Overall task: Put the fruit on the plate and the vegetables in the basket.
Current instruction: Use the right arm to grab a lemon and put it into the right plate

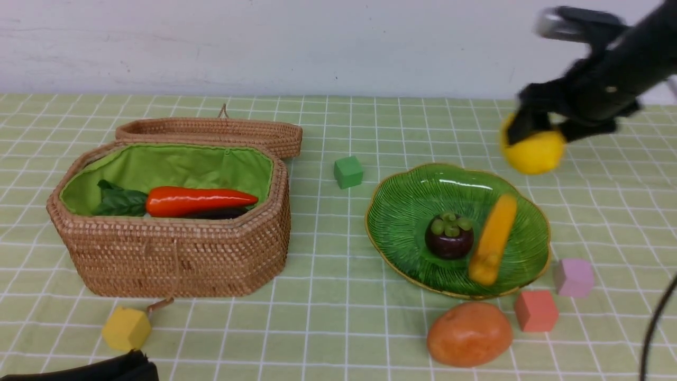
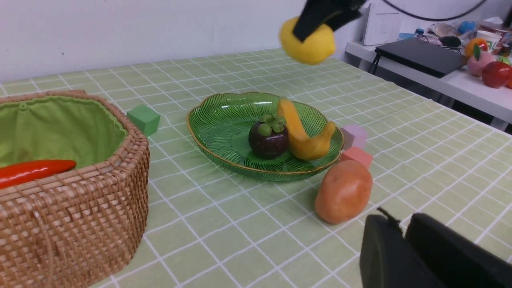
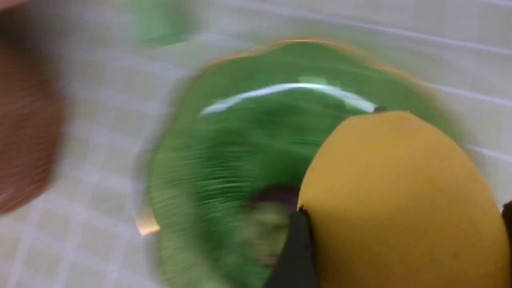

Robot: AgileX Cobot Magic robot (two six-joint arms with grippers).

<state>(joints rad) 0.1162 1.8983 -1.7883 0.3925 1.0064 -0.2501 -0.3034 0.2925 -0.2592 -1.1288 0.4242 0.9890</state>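
My right gripper [image 1: 535, 133] is shut on the yellow lemon [image 1: 534, 153], holding it in the air above the far right rim of the green plate [image 1: 407, 201]. In the blurred right wrist view the lemon [image 3: 400, 192] fills the space between the jaws. The mangosteen [image 1: 449, 237] and banana [image 1: 493, 239] lie on the plate. The potato [image 1: 469, 333] rests on the cloth in front of the plate. The carrot [image 1: 201, 200] and eggplant [image 1: 219, 214] lie in the open basket [image 1: 180, 259]. My left gripper [image 2: 404, 229] is shut and empty, in the air in front of the basket.
Small cubes sit on the cloth: green [image 1: 348, 172] behind the plate, lilac [image 1: 574, 277] and red [image 1: 536, 310] at its right front, yellow [image 1: 126, 328] before the basket. The basket lid [image 1: 211, 132] lies open behind it. A side table [image 2: 440, 80] stands at the right.
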